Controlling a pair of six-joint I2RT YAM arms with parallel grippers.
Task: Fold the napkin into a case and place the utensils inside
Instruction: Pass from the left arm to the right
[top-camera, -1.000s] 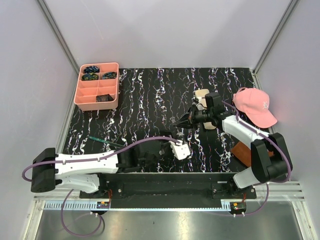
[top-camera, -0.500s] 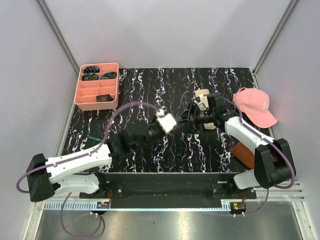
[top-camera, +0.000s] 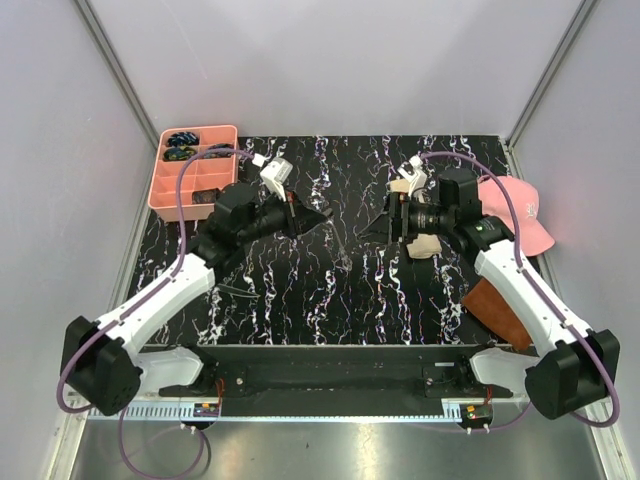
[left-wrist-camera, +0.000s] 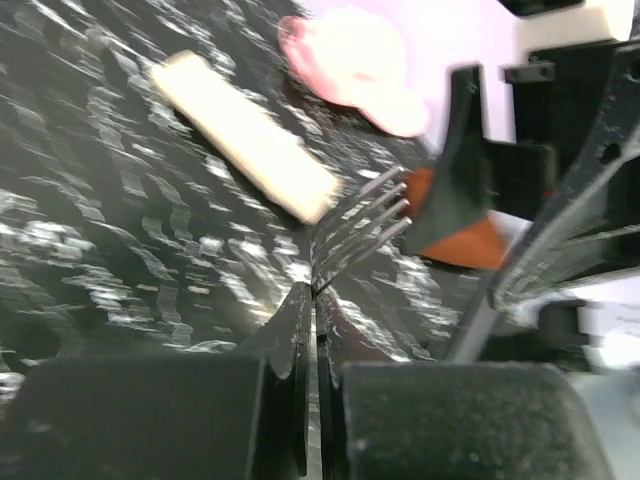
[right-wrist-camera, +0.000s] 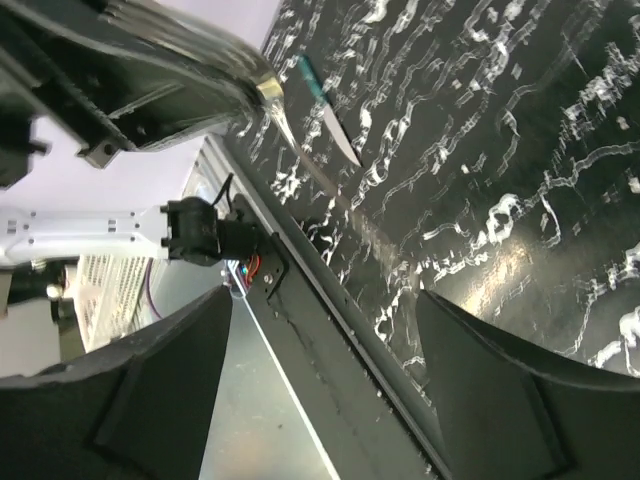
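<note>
- The folded napkin (top-camera: 424, 246) lies flat on the black marbled bench (top-camera: 330, 290) as a narrow tan strip. In the top view, the right arm crosses over its middle.
- The left tool (left-wrist-camera: 315, 295) has its fingers pressed together, clamped on the handle of a fork (left-wrist-camera: 365, 215).
- The fork is held clear of the bench, left of the napkin. Its tines point toward the napkin and the right tool (top-camera: 372, 228).
- The right tool has its fingers spread wide apart and holds nothing. It hovers just left of the napkin, facing the left tool (top-camera: 322, 215).
- The gap between the two tools is small; the fork tines do not touch the right tool's fingers (right-wrist-camera: 170, 390).
- A teal-handled knife (right-wrist-camera: 330, 130) lies on the bench, well to the left of the napkin and toward the arm bases.
- A pink baseball cap (top-camera: 520, 215) sits to the right of the napkin.
- A brown square (top-camera: 495, 300) lies near the napkin, on its right and toward the arm bases.
- A salmon compartment tray (top-camera: 172, 200) stands far left of the napkin.
</note>
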